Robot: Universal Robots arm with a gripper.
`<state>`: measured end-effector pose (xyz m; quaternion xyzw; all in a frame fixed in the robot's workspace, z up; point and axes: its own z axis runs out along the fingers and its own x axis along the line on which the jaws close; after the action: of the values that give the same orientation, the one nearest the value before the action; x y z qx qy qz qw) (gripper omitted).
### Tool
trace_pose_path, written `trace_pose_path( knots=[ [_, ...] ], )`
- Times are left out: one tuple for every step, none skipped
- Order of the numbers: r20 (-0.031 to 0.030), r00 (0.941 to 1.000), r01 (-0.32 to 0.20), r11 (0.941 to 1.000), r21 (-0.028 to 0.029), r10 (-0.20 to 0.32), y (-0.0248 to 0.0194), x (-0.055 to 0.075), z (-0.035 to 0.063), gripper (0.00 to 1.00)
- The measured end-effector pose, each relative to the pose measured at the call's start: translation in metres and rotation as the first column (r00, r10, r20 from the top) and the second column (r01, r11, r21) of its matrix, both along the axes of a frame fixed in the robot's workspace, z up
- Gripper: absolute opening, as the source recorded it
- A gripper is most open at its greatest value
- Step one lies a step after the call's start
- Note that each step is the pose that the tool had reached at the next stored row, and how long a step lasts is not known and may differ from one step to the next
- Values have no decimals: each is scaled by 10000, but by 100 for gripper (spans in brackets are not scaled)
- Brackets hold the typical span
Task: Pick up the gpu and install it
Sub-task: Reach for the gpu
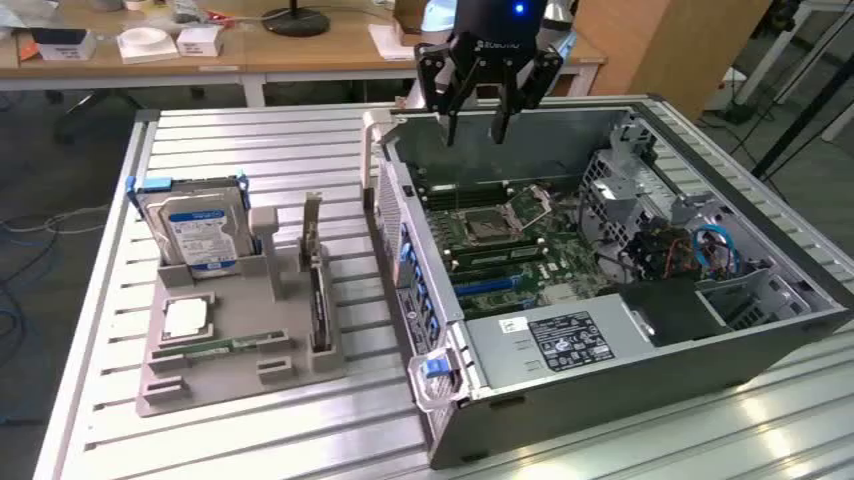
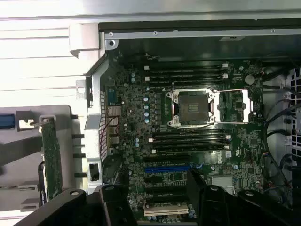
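Observation:
The gpu (image 1: 316, 272) stands on edge in the grey holder tray (image 1: 240, 375) on the exterior view's left, a thin dark card with a metal bracket at its far end. In the wrist view the gpu (image 2: 51, 160) shows its green board edge-on beside the case wall. My gripper (image 1: 478, 128) hangs open over the inside of the open computer case (image 1: 641, 350), well away from the gpu, with nothing between its black fingers (image 1: 451, 118). The wrist view looks past the gripper (image 2: 153, 190) down onto the motherboard (image 2: 136, 117) and its blue expansion slot (image 2: 167, 168).
A silver hard drive (image 1: 200, 228) with a blue-white label stands at the tray's far end. A square processor chip (image 1: 184, 318) lies flat on the tray and a green memory stick (image 1: 220, 347) stands on edge there. Inside the case are the processor socket (image 2: 193, 107), a drive cage and cables (image 1: 694, 250).

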<state>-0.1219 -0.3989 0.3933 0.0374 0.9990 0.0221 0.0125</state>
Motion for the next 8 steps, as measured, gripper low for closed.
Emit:
trace_pose_path(
  knots=[
    [0, 10000, 0, 10000, 0, 0, 0, 0, 0, 61],
    [0, 10000, 0, 10000, 0, 0, 0, 0, 0, 61],
    [-1, 10000, 0, 10000, -6, 0, 0, 0, 0, 61],
    [-1, 10000, 0, 10000, -6, 0, 0, 0, 0, 61],
    [-1, 10000, 0, 10000, -7, 0, 0, 0, 0, 61],
    [-1, 10000, 0, 10000, -9, 0, 0, 0, 0, 61],
    [-2, 10000, 0, 10000, -10, 0, 0, -1, 0, 61],
    [-2, 10000, 1, 10000, -11, -1, 0, -2, -1, 61]
  ],
)
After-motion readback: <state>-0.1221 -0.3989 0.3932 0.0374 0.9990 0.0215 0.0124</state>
